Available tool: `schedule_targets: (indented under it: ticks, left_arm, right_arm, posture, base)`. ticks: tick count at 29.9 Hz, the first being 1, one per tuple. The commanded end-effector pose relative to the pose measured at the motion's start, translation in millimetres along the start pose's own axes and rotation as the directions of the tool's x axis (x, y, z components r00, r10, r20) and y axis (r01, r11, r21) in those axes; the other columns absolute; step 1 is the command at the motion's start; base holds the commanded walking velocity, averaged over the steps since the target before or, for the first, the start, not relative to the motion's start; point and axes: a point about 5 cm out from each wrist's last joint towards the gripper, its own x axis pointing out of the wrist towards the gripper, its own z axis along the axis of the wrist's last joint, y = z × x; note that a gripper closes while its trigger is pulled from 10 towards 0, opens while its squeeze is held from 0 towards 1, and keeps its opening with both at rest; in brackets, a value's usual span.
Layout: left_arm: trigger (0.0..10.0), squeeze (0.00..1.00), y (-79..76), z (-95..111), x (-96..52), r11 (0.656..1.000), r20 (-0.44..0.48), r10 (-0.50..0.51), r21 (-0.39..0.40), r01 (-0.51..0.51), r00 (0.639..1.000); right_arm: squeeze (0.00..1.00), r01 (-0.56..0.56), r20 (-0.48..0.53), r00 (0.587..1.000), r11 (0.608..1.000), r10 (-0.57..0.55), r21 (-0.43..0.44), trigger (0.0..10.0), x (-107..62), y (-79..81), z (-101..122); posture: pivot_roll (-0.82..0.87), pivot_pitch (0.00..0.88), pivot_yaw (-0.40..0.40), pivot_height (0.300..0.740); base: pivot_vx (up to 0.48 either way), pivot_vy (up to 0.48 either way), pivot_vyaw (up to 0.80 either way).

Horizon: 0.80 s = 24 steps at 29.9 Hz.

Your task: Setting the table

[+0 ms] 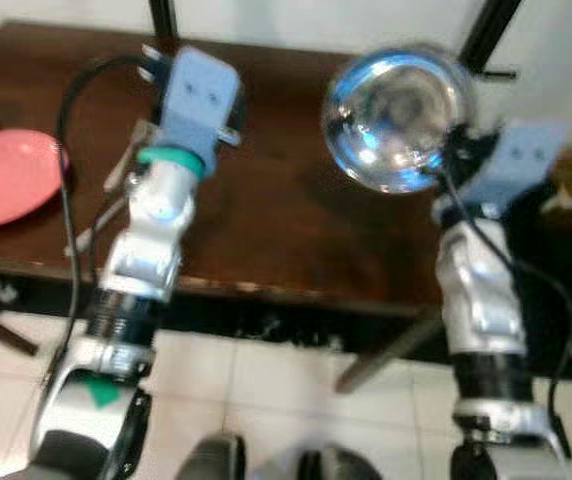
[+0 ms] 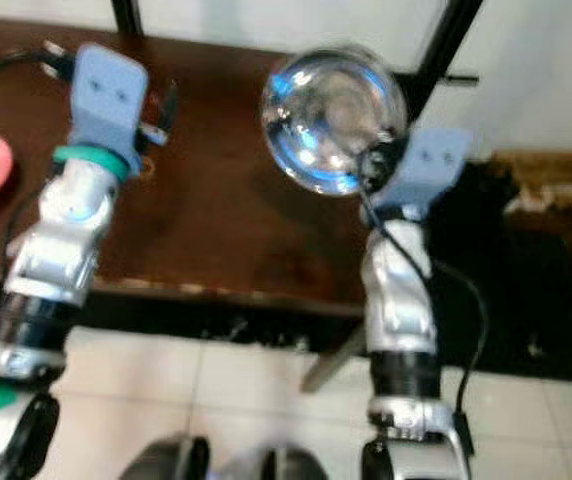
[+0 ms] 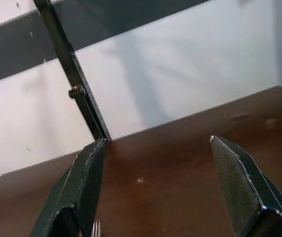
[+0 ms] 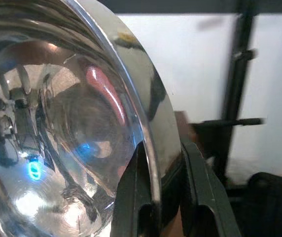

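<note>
Up front, the right gripper (image 1: 444, 165) pinches the steel bowl (image 1: 396, 115) by its rim above the table's (image 1: 286, 220) far right edge, pink plate (image 1: 6, 175) at the left edge, while the left gripper (image 3: 156, 185) hangs wide apart over bare wood.

Silver bowl (image 1: 398, 115), pink plate (image 1: 6, 175), dark-brown table (image 1: 286, 230)

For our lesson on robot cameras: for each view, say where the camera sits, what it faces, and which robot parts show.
Left eye, head: down at brown table, pink plate, both arms.
Right eye: same scene, steel bowl.
Left wrist: along open left gripper, over the table toward the wall.
Right wrist: right gripper pinching the bowl's rim.
Eyes and right wrist share the bowl.
</note>
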Motion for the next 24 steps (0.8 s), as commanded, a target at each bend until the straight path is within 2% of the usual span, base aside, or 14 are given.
schedule_targets:
  ticks: [1,4,8,24]
  left_arm:
    - [10.0,0.00,-7.6,-2.6,-0.2,1.000,-0.014,-0.028,-0.012,0.028,0.999]
    - [10.0,0.00,-8.5,-2.3,-0.1,0.999,-0.015,-0.035,-0.018,0.035,0.999]
    - [10.0,0.00,-18.7,-0.8,-3.6,0.995,-0.002,-0.103,-0.012,0.103,0.995]
    - [10.0,0.00,-20.1,0.2,-3.6,0.992,-0.002,-0.120,-0.043,0.120,0.993]
  right_arm:
    - [0.00,0.032,0.026,0.999,0.999,-0.032,0.000,10.0,1.2,-8.4,5.0]
    - [0.00,0.032,0.026,0.999,0.999,-0.032,0.000,10.0,1.3,-8.5,5.0]
    - [0.00,0.032,0.026,0.999,0.999,-0.032,0.000,10.0,1.7,-9.0,5.0]
    - [0.00,0.037,0.021,0.999,0.999,-0.037,0.000,10.0,2.5,-9.3,3.8]
  posture:
    - [0.06,0.000,0.023,0.740]
    - [0.06,0.000,0.023,0.740]
    - [0.06,0.000,0.021,0.740]
    - [0.07,0.000,0.017,0.740]
  base:
    - [0.300,0.000,0.00]
    - [0.300,0.000,0.00]
    - [0.000,0.000,0.00]
    - [0.000,0.000,0.00]
